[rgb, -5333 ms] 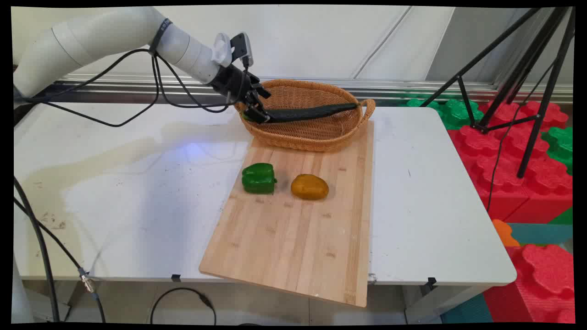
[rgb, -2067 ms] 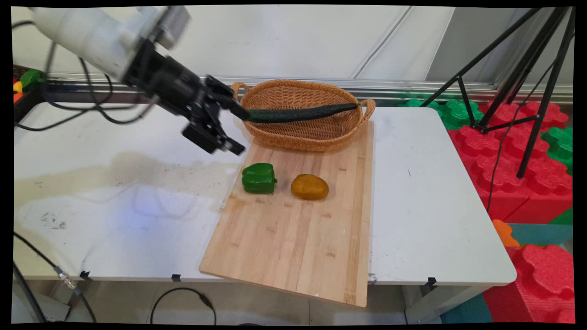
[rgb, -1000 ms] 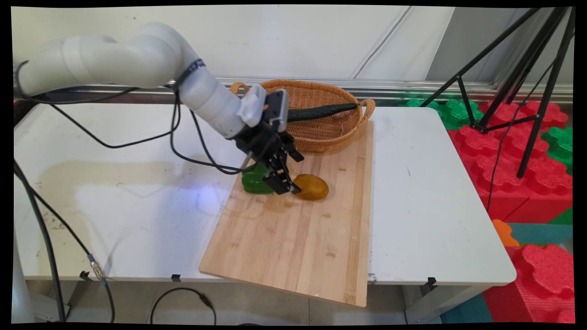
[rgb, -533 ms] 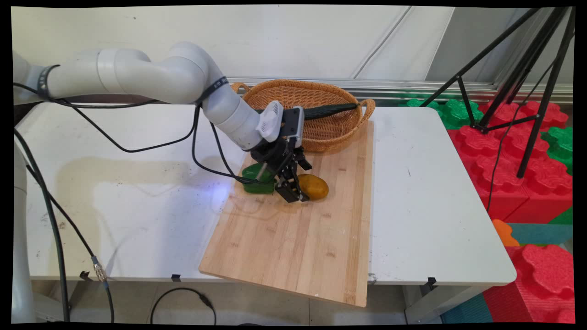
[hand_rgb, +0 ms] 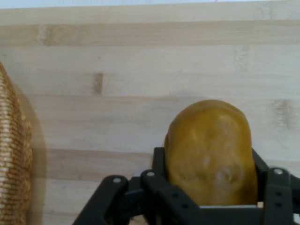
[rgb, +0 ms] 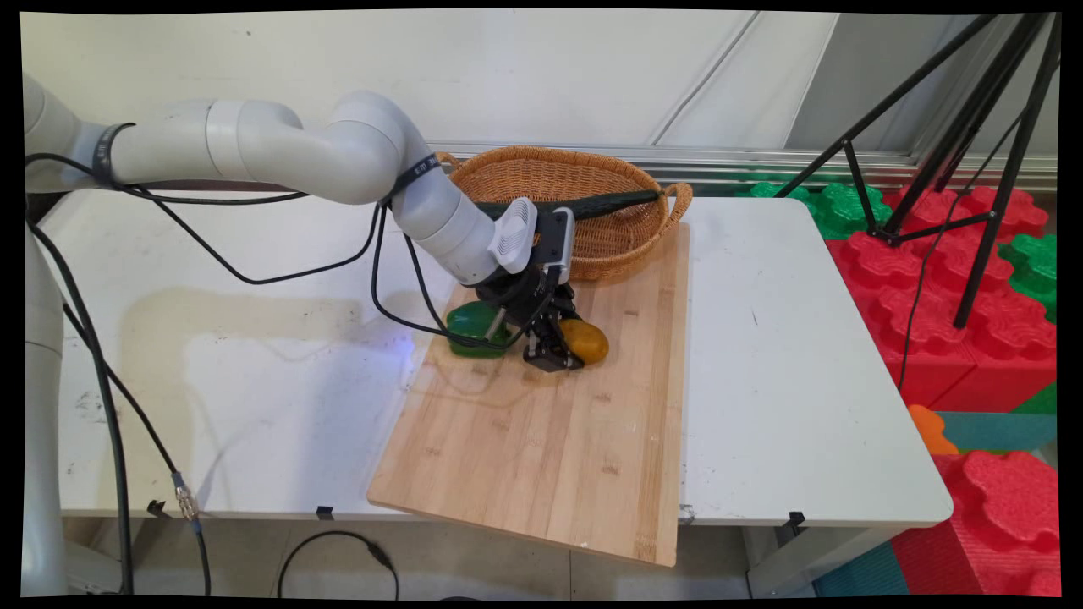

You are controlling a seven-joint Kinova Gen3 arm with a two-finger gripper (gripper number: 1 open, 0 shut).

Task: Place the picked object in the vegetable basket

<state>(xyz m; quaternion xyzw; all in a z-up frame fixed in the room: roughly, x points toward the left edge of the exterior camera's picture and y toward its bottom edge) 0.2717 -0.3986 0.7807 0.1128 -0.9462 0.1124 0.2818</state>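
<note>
Two fingers of hand clamped on yellow-brown potato, one on each side, seen close in hand view. Potato low on wooden cutting board, whether lifted or resting unclear. Green bell pepper just beside hand, on board. Wicker basket at board's far end, dark cucumber across its rim. White tabletop beneath.
</note>
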